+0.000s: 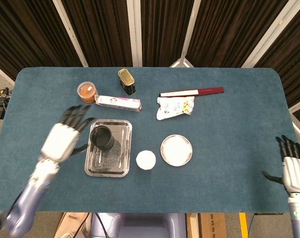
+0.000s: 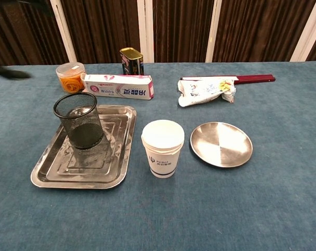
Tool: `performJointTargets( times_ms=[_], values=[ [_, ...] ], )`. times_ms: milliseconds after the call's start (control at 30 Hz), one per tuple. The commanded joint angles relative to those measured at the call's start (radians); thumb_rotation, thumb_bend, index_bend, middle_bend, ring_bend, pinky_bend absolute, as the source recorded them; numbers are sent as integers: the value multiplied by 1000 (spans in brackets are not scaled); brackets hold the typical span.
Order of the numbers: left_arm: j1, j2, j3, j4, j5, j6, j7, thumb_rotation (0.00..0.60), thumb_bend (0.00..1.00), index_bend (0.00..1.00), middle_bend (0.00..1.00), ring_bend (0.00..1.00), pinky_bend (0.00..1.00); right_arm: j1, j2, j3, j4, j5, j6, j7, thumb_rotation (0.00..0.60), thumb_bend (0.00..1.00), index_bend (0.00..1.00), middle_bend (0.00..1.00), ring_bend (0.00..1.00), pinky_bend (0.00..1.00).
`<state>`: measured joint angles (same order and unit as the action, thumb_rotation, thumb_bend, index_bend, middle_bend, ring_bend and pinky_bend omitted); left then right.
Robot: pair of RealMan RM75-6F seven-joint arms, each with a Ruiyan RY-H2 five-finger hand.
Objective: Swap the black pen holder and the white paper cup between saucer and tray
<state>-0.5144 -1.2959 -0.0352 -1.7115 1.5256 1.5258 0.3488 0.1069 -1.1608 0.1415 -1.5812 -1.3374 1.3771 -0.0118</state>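
The black mesh pen holder (image 1: 102,138) (image 2: 80,120) stands upright in the far left part of the steel tray (image 1: 108,165) (image 2: 53,175). The white paper cup (image 1: 146,159) (image 2: 163,148) stands on the cloth between the tray and the round steel saucer (image 1: 176,149) (image 2: 221,143), which holds nothing. My left hand (image 1: 64,137) hovers left of the tray with fingers spread, holding nothing. Low at the right edge, my right hand (image 1: 290,166) is open and far from everything. The chest view shows neither hand clearly.
Along the back lie a clear-lidded tub (image 1: 87,91) with orange contents, a toothpaste box (image 1: 118,102), a gold tin (image 1: 126,81), a crumpled snack bag (image 1: 175,107) and a red-and-white flat stick (image 1: 192,92). Teal cloth covers the table (image 1: 229,148).
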Motion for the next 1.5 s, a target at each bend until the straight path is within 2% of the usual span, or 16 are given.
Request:
performJointTargets(
  times_ms=[33, 133, 267, 433, 600, 800, 1100, 1267, 1500],
  values=[
    [265, 22, 137, 140, 62, 229, -107, 600, 31, 219, 0, 0, 82, 137, 31, -5, -102, -194, -94, 3, 600, 0, 27, 0, 0, 0],
    [297, 24, 139, 163, 60, 239, -184, 600, 34, 222, 0, 0, 68, 224, 66, 19, -221, -176, -216, -64, 600, 0, 27, 0, 0, 0],
    [316, 47, 143, 146, 65, 223, -186, 600, 37, 216, 0, 0, 61, 320, 59, 50, -354, -78, -360, -135, 600, 0, 27, 0, 0, 0],
    [326, 63, 123, 116, 35, 196, -182, 600, 39, 215, 0, 0, 60, 416, 7, 69, -398, 37, -466, -249, 600, 0, 27, 0, 0, 0],
    [331, 66, 102, 114, 22, 173, -195, 600, 40, 215, 0, 0, 52, 517, -77, 77, -390, 157, -553, -325, 600, 0, 27, 0, 0, 0],
    [334, 64, 76, 120, 2, 141, -199, 600, 54, 214, 0, 0, 52, 610, -195, 81, -333, 267, -560, -410, 600, 0, 27, 0, 0, 0],
    [337, 55, 42, 136, -13, 113, -229, 600, 67, 214, 0, 0, 53, 685, -296, 79, -271, 357, -532, -459, 600, 0, 28, 7, 23, 0],
    [342, 44, 26, 145, -6, 114, -234, 600, 89, 216, 14, 0, 54, 719, -340, 76, -237, 382, -510, -484, 600, 0, 70, 115, 135, 0],
    [351, 28, 3, 164, -6, 123, -250, 600, 92, 219, 24, 0, 54, 745, -379, 63, -194, 403, -488, -499, 600, 0, 147, 196, 216, 0]
  ],
)
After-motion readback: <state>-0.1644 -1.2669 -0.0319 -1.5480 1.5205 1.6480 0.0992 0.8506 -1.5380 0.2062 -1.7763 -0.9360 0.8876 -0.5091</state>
